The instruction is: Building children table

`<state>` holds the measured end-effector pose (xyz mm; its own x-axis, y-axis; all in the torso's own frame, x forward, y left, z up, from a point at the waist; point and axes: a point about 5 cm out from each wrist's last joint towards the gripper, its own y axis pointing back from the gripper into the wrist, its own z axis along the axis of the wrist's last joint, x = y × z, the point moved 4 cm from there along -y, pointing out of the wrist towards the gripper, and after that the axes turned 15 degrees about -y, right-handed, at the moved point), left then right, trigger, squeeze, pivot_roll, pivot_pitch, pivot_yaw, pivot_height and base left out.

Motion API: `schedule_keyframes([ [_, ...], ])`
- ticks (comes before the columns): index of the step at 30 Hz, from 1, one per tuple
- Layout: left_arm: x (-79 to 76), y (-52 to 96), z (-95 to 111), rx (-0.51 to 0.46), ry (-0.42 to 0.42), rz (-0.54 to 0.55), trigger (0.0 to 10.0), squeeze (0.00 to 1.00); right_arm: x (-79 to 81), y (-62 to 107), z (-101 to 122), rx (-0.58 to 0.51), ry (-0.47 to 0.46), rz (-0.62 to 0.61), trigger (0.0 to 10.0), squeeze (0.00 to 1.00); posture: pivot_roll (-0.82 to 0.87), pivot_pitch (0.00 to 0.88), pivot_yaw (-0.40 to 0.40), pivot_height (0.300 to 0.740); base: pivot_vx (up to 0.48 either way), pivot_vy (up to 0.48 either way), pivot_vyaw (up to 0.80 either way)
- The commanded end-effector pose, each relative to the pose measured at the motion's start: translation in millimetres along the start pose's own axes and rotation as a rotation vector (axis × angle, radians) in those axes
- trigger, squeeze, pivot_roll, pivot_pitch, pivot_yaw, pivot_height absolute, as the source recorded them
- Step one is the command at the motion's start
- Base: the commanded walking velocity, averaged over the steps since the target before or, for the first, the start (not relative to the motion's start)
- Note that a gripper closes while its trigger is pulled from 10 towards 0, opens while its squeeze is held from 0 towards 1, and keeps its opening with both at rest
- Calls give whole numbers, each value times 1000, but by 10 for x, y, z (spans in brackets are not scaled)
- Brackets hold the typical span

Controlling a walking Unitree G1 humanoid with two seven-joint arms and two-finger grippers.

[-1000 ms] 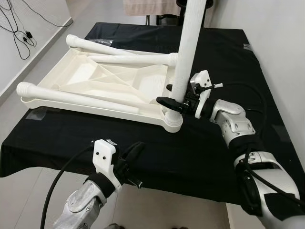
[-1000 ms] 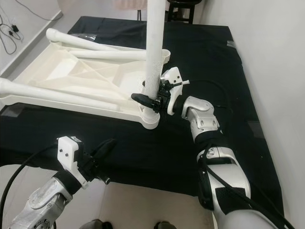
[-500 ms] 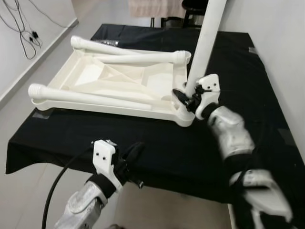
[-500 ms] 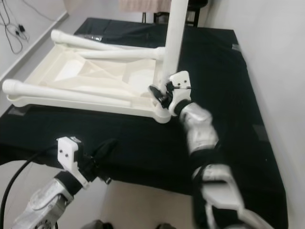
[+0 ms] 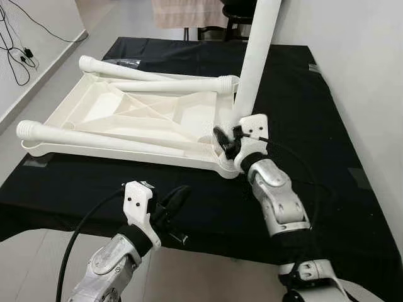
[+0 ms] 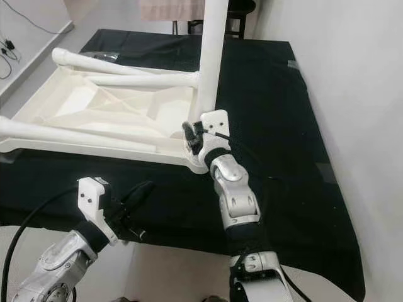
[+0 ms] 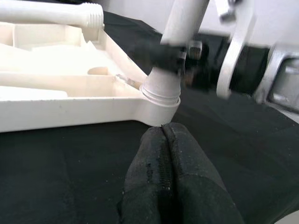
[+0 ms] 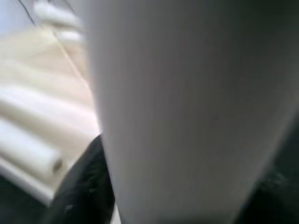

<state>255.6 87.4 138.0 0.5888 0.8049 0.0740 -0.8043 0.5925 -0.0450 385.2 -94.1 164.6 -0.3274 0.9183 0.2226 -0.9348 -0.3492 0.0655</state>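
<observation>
Gripping lower than a second ago, the right gripper [image 5: 228, 139] now clamps the upright leg [image 5: 254, 60] just above the corner socket of the upturned white tabletop [image 5: 126, 110], its forearm swung in to lower centre. That tabletop lies centre-left on a black tablecloth [image 5: 296, 94], three loose legs [image 5: 101, 137] resting across it, grey floor and cables [image 5: 19, 44] at upper left. At lower left, the left gripper [image 5: 173, 202] hovers by the cloth's near edge, fingers together.
</observation>
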Motion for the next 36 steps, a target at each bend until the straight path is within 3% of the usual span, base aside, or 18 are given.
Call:
schedule_keyframes([
  [1, 16, 17, -25, 9, -6, 8, 10000, 0, 87, -16, 37, 3, -10, 43, 10000, 1000, 41, 136, -25, 740, 0, 0, 0],
  [2, 13, 14, -27, 9, -4, 6, 10000, 0, 137, -39, 133, -21, -3, 108, 10000, 1000, 42, 137, -26, 740, 0, 0, 0],
  [3, 9, 11, -27, 8, -1, 4, 10000, 0, 162, -72, 241, -41, 24, 182, 10000, 27, 42, 134, -26, 740, 0, 0, 0],
  [5, 7, 8, -26, 7, 1, 3, 10000, 0, 174, -87, 311, -53, 42, 230, 10000, 0, 43, 135, -26, 740, 0, 0, 0],
  [6, 1, 3, -26, 6, 3, 1, 10000, 0, 189, -104, 429, -46, 100, 367, 10000, 0, 45, 132, -28, 740, 0, 0, 0],
  [9, 0, 2, -26, 6, 3, 1, 10000, 0, 192, -101, 452, -35, 122, 414, 10000, 0, 45, 132, -28, 740, 0, 0, 0],
  [11, -6, 0, -26, 5, 4, 2, 10000, 0, 234, -47, 426, 31, 178, 570, 10000, 0, 50, 131, -28, 740, 0, 0, 0],
  [17, -17, -4, -27, 4, 5, 1, 10000, 0, 197, -20, 337, 145, 188, 676, 10000, 0, 56, 129, -34, 740, 0, 0, 0],
  [18, -22, -5, -27, 3, 4, 1, 10000, 0, 166, -41, 326, 169, 166, 685, 4353, 0, 60, 129, -36, 740, 0, 0, 0],
  [19, -25, -6, -27, 3, 3, 2, 10000, 0, 140, -65, 324, 183, 136, 684, 0, 0, 61, 128, -36, 740, 0, 0, 0],
  [31, -25, 6, -18, 2, 0, 7, 10000, 0, -19, -70, 316, 176, 126, 671, 0, 0, 56, 138, -36, 740, 0, 0, 0],
  [35, -17, 16, -14, 1, 2, 7, 10000, 0, -263, -38, 207, 142, 86, 469, 0, 0, 44, 146, -33, 740, 0, 0, 0],
  [36, -11, 24, -15, 2, 4, 5, 10000, 0, -298, -38, 88, 123, 36, 327, 0, 0, 37, 149, -32, 740, 0, 0, 0],
])
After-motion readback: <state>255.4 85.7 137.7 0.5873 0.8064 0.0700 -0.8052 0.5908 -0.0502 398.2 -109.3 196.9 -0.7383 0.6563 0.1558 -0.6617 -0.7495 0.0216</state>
